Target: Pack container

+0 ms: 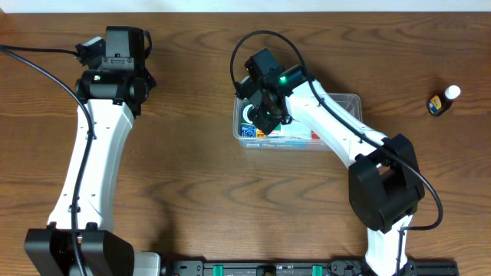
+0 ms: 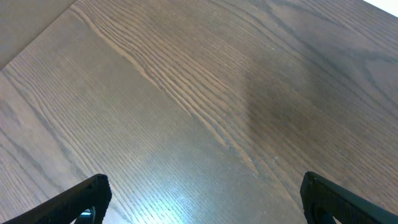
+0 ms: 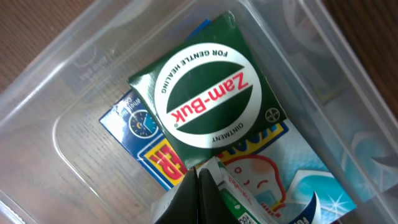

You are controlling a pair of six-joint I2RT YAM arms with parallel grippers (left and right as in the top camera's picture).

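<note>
inside the container (image 1: 349, 98), right gripper (image 3: 199, 179) pressed together at zam-buk box (image 3: 205, 99) edge (walls close), left gripper (image 2: 205, 199) spread above table (image 2: 186, 93)

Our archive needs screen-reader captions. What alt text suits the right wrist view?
A dark green square Zam-Buk ointment box with a white ring label lies inside a clear plastic rectangular tub, atop a blue carton and a pale blue packet. The right claw, tips together, shows at the bottom edge.
</note>
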